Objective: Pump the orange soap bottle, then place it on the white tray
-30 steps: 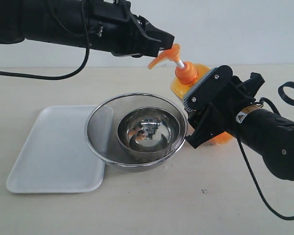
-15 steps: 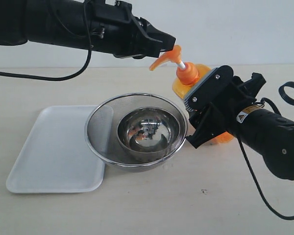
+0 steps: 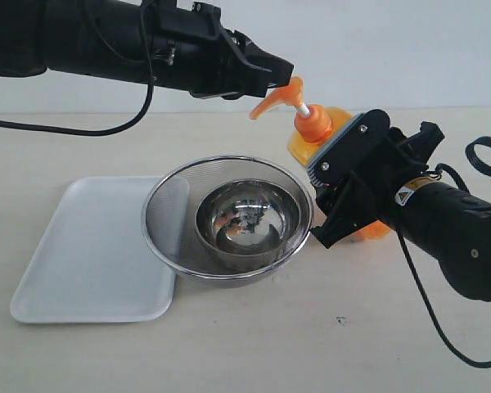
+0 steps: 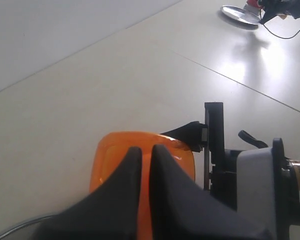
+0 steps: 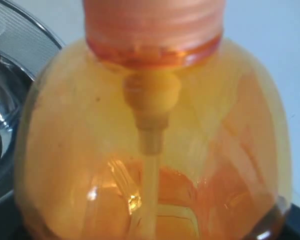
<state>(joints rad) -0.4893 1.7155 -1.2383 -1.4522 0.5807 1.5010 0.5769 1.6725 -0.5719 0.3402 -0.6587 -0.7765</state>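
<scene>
Orange soap bottle [image 3: 311, 124] is held tilted above the table [image 3: 270, 344] just beside the strainer [image 3: 168, 213], apart from the white tray [image 3: 82, 246], which lies at the strainer's other side with its edge under the rim; the right claw [image 3: 323, 196] grasps the bottle's body. The left claw [image 3: 282, 72] is clenched, fingers pressed together, its tips on top of the pump head [image 4: 115, 155]; a steel bowl [image 3: 245, 217] sits inside the strainer.
</scene>
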